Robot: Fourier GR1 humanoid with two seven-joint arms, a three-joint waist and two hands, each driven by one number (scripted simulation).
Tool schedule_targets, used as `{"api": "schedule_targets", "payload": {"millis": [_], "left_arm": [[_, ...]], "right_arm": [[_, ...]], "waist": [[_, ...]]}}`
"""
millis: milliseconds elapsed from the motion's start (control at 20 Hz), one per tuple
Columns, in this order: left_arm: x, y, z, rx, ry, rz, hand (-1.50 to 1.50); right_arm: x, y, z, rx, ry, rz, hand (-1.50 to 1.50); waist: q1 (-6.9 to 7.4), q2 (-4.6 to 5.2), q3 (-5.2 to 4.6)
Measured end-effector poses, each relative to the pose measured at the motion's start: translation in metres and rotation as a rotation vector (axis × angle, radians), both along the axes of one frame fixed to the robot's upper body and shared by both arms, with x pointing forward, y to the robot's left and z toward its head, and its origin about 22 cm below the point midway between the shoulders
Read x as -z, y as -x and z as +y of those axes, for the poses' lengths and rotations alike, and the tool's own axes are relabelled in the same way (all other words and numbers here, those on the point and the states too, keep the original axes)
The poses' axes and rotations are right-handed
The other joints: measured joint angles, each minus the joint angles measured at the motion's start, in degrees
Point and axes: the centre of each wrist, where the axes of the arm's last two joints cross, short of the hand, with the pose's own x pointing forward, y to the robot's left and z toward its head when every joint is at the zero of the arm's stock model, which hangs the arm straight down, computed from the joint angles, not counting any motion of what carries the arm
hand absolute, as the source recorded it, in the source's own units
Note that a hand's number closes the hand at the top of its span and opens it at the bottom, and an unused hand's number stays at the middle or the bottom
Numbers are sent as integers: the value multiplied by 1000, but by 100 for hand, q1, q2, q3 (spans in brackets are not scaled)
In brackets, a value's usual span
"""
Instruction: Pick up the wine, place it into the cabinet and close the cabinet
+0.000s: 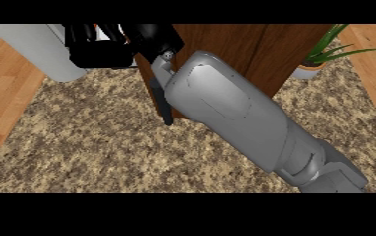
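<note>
From where I stand, the right hand [155, 36] is a rounded black mass pressed up against the near-left corner of the wooden cabinet [235, 46]. Whether it is spread flat or closed on something I cannot tell. Part of the same hand [99, 53] sits just beside it to the left, a blocky black shape, and its state is no clearer. A few pale and red glints [99, 31] show along its upper edge. They could be the wine, but I cannot say, as no bottle is plainly in sight anywhere, so its long axis cannot be judged either. Below the right hand a dark grey strip [163, 93] runs down the cabinet's left corner, seen edge-on. It may be the door or its handle. The right forearm [235, 110] slants in from the lower right across the cabinet front, and a pale round-bottomed object stands at the upper left. The cabinet's inside is hidden from this angle, so what it holds is unknown. I judge the right hand to be nearer the strip, so it seems better placed to swing the cabinet shut. Everything rests on a speckled rug [95, 145], and a white pot [307, 71] holding a green plant [330, 51] stands to the cabinet's right.
</note>
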Motion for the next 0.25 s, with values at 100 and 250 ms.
{"api": "schedule_targets", "payload": {"millis": [100,250], "left_arm": [[-1,0,0,-6,-3,1,150],[-1,0,-2,-3,-3,4,150]], "right_arm": [[3,-1,-2,-5,8,-22,150],[6,-3,-4,-11,5,-48,150]], "waist": [[8,-16,-18],[26,-25,-34]]}}
